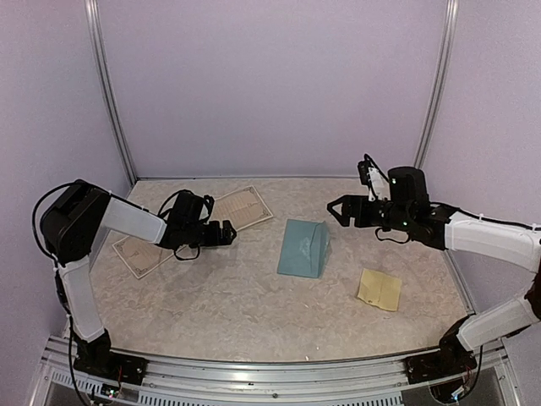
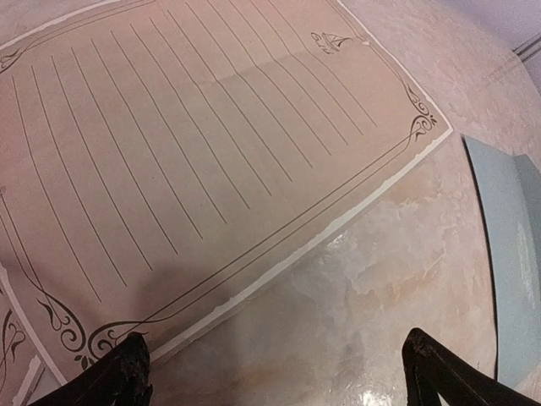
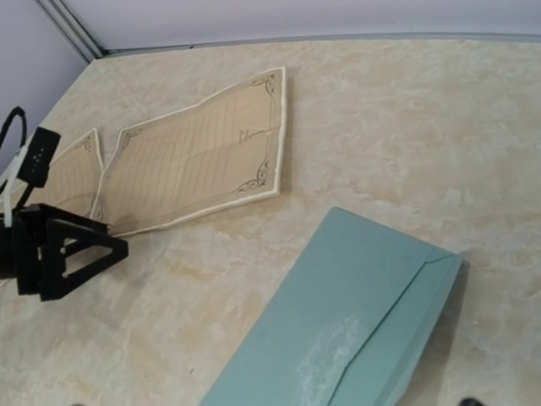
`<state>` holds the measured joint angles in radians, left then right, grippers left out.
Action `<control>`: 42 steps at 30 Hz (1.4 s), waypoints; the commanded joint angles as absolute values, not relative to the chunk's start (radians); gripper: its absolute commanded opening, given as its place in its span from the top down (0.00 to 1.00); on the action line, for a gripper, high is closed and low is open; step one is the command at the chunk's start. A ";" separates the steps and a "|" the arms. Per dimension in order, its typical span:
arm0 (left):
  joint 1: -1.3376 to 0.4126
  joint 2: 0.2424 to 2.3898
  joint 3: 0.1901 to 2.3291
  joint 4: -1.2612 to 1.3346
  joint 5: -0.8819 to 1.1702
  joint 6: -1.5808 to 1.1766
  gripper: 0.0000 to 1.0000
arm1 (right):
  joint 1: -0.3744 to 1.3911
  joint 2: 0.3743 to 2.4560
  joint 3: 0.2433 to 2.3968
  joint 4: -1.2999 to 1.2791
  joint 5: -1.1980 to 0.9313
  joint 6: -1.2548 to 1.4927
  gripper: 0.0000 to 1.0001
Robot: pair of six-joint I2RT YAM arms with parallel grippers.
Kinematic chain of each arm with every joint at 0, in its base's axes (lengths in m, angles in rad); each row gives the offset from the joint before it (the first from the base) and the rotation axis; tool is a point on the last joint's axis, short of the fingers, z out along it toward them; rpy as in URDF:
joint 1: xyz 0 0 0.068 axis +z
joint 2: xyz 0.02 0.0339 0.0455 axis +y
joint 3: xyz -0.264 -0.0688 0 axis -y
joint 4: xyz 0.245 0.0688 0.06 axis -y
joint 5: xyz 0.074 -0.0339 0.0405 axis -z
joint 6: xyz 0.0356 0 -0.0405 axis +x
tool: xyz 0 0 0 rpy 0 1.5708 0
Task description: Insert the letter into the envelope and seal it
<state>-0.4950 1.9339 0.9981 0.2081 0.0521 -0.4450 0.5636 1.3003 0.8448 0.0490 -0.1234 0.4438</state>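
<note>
Two grippers are empty now. The left gripper [image 2: 279,385] has its jaws wide apart, low over the edge of the letter [image 2: 211,152], which lies left of the envelope [image 1: 304,248]. The right gripper [image 1: 338,209] hovers behind the envelope's right side, its jaws apart too. The envelope lies in the middle of the table [image 2: 380,279], and neither gripper touches it.

The letter lies flat on the table, so I think the fingers may slide over it or only crumple its edge. A second sheet [image 1: 139,254] lies just beyond it, farther left of the envelope, and a careless pinch could drag both. The envelope is loose, so pushing paper into it could shove it away unless the other arm holds it.

In the top view the left arm covers the place where the two sheets meet. The right wrist view cuts off its own fingers almost fully. Whether the envelope's flap is open enough, I cannot tell. A yellow sticker sheet [image 1: 379,289] lies near the envelope, to its right and closer to the arms.
</note>
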 commanded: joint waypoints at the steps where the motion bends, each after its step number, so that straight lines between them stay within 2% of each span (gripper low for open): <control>1: -0.529 1.883 0.868 0.158 0.062 -0.499 0.01 | 0.590 1.322 0.890 0.007 -0.126 0.437 0.09; 6: -0.627 1.770 0.687 0.177 0.072 -0.596 0.01 | 0.612 1.353 0.910 -0.023 -0.126 0.452 0.09; 11: -0.801 1.604 0.518 0.201 0.041 -0.780 0.01 | 0.659 1.409 0.932 -0.039 -0.123 0.490 0.09; 15: -0.965 1.496 0.491 0.156 0.004 -0.891 0.01 | 0.712 1.472 0.969 -0.039 -0.141 0.533 0.11; 18: -1.009 1.412 0.538 0.064 -0.037 -0.918 0.01 | 0.752 1.533 1.003 -0.024 -0.164 0.556 0.12; 23: -0.981 1.294 0.626 -0.074 -0.122 -0.878 0.01 | 0.758 1.664 1.060 -0.006 -0.233 0.601 0.21; 27: -0.869 1.266 0.601 -0.050 -0.072 -0.848 0.01 | 0.759 1.762 1.134 -0.016 -0.262 0.606 0.25; 34: -0.760 1.318 0.557 0.016 -0.025 -0.802 0.01 | 0.754 1.912 1.241 -0.016 -0.295 0.633 0.31; 42: -0.723 1.389 0.464 0.132 0.041 -0.806 0.01 | 0.732 2.017 1.287 -0.002 -0.344 0.677 0.34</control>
<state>-0.7326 1.3556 0.5056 0.0570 -0.0029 -0.8204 0.7464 1.9755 1.2598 -0.0101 -0.3012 0.6426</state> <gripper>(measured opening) 0.990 0.663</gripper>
